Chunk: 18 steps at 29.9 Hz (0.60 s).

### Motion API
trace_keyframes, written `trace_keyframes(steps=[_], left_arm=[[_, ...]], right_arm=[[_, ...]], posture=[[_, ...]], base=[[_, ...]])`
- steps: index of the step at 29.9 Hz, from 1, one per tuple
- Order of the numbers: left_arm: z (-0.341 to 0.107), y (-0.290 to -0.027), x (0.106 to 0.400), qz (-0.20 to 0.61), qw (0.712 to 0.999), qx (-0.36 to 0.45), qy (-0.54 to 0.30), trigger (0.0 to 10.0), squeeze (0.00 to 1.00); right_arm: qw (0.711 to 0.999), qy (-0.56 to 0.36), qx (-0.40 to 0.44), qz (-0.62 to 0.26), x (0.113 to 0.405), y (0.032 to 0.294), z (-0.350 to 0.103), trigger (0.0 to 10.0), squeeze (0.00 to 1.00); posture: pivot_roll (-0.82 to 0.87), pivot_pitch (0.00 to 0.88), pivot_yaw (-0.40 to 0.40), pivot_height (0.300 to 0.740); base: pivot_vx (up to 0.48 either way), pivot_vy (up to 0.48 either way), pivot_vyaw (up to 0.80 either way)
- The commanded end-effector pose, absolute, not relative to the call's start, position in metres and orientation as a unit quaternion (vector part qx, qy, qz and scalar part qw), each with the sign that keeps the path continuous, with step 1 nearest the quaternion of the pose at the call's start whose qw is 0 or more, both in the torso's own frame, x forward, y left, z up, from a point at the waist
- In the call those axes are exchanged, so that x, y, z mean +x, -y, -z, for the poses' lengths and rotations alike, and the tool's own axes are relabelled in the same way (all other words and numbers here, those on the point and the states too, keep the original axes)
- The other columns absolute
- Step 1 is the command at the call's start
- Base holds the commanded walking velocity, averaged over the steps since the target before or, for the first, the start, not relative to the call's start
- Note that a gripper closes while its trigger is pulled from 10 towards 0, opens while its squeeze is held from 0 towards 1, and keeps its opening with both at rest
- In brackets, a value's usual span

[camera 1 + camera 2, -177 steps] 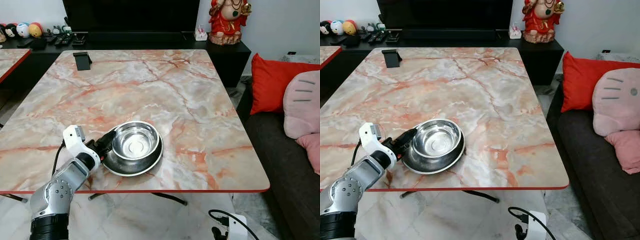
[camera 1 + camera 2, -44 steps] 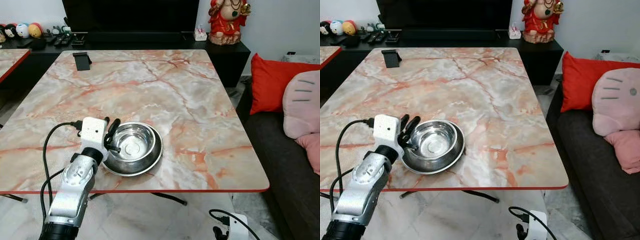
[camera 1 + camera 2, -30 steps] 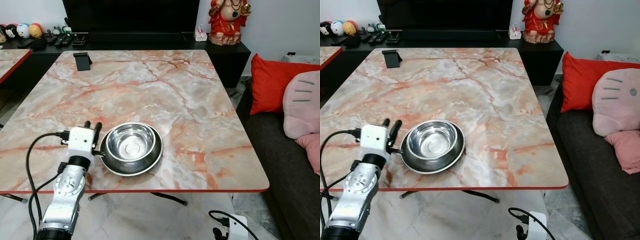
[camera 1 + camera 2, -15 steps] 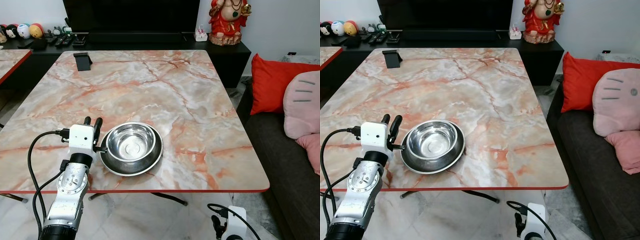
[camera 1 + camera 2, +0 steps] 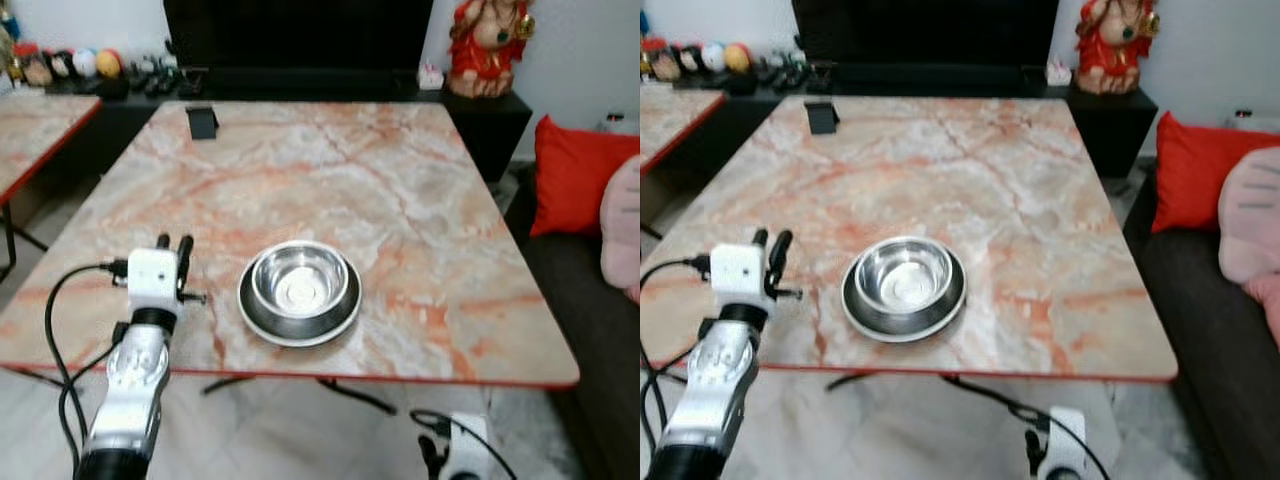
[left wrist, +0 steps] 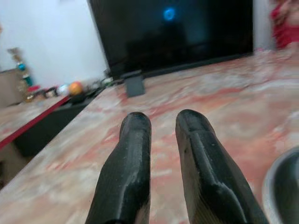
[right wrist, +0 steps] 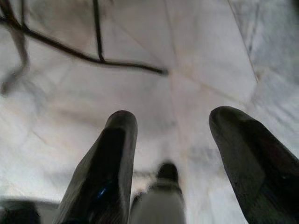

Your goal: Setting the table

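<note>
At the far left stands the corner of a second marble table (image 5: 40, 130) with a red edge, and behind it a low black cabinet (image 5: 120, 95) carries some small round toys (image 5: 75, 63).

The left gripper (image 5: 174, 243) is above the near-left part of the main marble table (image 5: 330, 170). Its silver arm comes up from below the table edge, with black cables hanging beside it. The two black fingers (image 6: 133, 154) point away from the robot, toward the far side of the table. They are close together with only a thin gap between them, and nothing is held between them. The gripper is just beside the dishes, on their left, and does not touch them.

A steel bowl (image 5: 299, 283) sits inside a shallow steel plate (image 5: 262, 322), near the front edge of the table and a little left of its middle. Both are upright.

A small black stand (image 5: 203, 122) is on the far-left corner of the table. Behind the table there is a dark television (image 5: 300, 30).

To the right, a red and gold figurine (image 5: 488, 45) stands on the cabinet. A red cushion (image 5: 575, 175) and a pink cushion (image 5: 622, 235) lie on a dark sofa (image 5: 590, 330).

The right gripper (image 7: 187, 154) hangs low over the pale tiled floor (image 7: 196, 70), with its fingers wide apart and empty.
</note>
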<state>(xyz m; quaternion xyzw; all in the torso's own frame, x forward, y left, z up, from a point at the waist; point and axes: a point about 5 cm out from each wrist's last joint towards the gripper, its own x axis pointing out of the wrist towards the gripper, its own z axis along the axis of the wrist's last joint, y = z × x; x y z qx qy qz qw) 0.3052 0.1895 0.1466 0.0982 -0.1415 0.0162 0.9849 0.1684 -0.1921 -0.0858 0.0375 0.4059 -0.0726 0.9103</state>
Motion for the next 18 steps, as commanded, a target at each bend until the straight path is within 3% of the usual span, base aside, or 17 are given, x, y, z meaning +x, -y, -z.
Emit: trace_keyframes(steps=[1,4,18], left_arm=[[-0.1428,-0.1984,0.3033,-0.031,0.985,0.112,0.128,10.0,0.0],[-0.1439,-0.1992,0.3035,-0.031,0.985,0.111,0.131,10.0,0.0],[-0.1455,-0.2032,0.3038,-0.041,0.984,0.113,0.131,10.0,0.0]], right_arm=[[0.908,-0.41,0.039,0.073,0.1683,0.1911,0.0864,10.0,0.0],[0.907,-0.412,0.039,0.075,0.1678,0.1915,0.0866,10.0,0.0],[0.906,-0.41,0.057,0.084,0.1656,0.1916,0.0874,10.0,0.0]], posture=[[0.03,0.0,0.011,0.724],[0.04,0.0,0.012,0.724],[0.04,0.0,0.017,0.724]], base=[[0.0,0.277,0.58],[0.0,0.281,0.52],[0.0,0.282,0.0]])
